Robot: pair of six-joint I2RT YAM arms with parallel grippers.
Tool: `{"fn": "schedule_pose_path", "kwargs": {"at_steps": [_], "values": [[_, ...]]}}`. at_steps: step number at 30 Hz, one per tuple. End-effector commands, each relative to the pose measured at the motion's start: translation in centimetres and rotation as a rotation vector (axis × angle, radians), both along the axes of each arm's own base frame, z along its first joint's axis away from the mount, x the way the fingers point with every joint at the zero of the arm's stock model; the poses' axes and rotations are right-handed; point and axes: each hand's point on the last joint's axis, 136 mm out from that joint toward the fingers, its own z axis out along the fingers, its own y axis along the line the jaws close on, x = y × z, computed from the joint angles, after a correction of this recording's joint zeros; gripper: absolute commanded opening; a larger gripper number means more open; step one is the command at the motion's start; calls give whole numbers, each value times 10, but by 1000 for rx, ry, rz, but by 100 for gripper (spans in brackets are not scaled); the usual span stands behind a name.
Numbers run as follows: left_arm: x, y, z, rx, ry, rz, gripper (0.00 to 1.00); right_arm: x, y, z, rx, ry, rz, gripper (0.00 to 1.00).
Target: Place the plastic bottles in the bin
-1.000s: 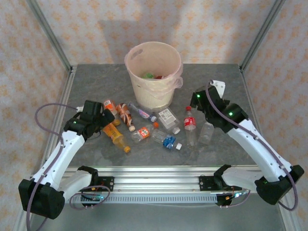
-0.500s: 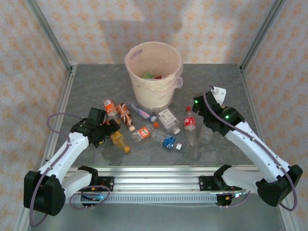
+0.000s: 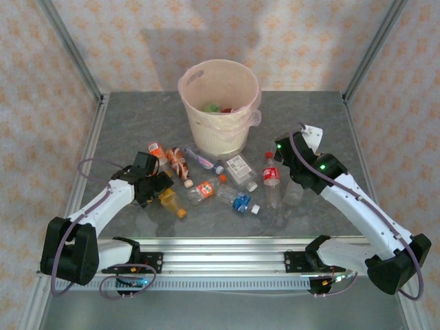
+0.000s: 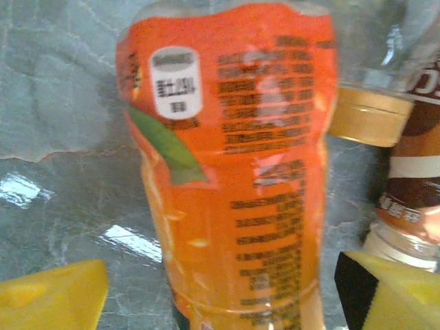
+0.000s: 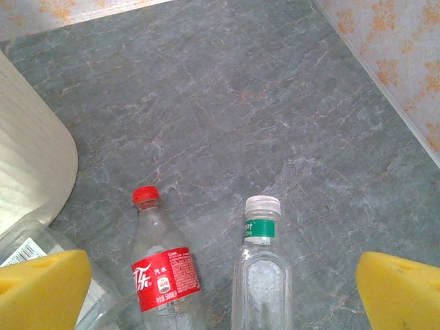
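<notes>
The table (image 3: pixel 330 110) has a grey top with pale veins like marble, and it shines a little under the light. Behind it and at both sides stand walls (image 3: pixel 309 34) with cream paper and an orange flower pattern. Two slanted metal posts (image 3: pixel 71 48) meet the far corners. A ribbed metal rail (image 3: pixel 227 258) runs along the near edge.
</notes>
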Motion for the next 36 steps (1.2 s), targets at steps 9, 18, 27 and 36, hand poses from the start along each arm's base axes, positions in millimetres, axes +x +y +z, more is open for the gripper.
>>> {"fn": "schedule_pose_path", "kwargs": {"at_steps": [9,18,27,36], "values": [[-4,20,-20,52,18,81,75,1,-6,-6,-20,9,-40,99],[5,25,-27,51,13,104,67,2,-7,-9,-26,21,-45,99],[10,25,-16,46,-8,103,49,0,-9,-5,-15,6,-54,99],[8,36,28,98,-84,119,45,0,-8,-5,-2,-5,-50,99]]}}
